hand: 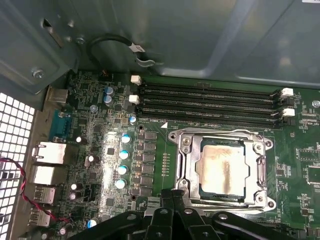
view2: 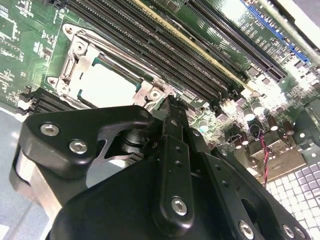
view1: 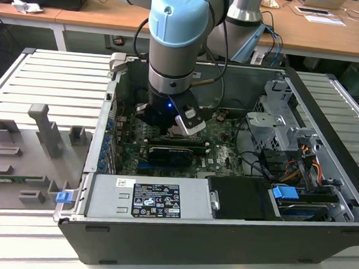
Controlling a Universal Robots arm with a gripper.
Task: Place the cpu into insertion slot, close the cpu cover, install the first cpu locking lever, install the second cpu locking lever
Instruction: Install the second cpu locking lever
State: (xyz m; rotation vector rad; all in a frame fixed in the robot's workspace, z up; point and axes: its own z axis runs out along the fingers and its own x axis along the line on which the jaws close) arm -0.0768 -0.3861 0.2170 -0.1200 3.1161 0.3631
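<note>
The cpu (hand: 221, 168) lies flat in the insertion slot (hand: 182, 145) on the green motherboard, its silver top showing through the window of the cpu cover (hand: 260, 165), which is folded down over it. In the second wrist view the cpu (view2: 105, 85) and cpu cover (view2: 75, 60) sit just beyond the fingertips. My gripper (hand: 172, 196) is shut, its black fingers pressed together at the socket's near edge, close to a corner screw. Its tip (view2: 170, 102) hovers at that corner, and I see nothing held. In the exterior view the gripper (view1: 168, 123) is low inside the open computer case.
Long black memory slots (hand: 210, 102) run beside the socket. A black expansion card (view1: 175, 151), the power supply (view1: 145, 196) and a drive cage (view1: 277, 125) crowd the case. The metal case wall (hand: 175, 35) is close. A grey fixture tray (view1: 32, 150) lies at the exterior view's left.
</note>
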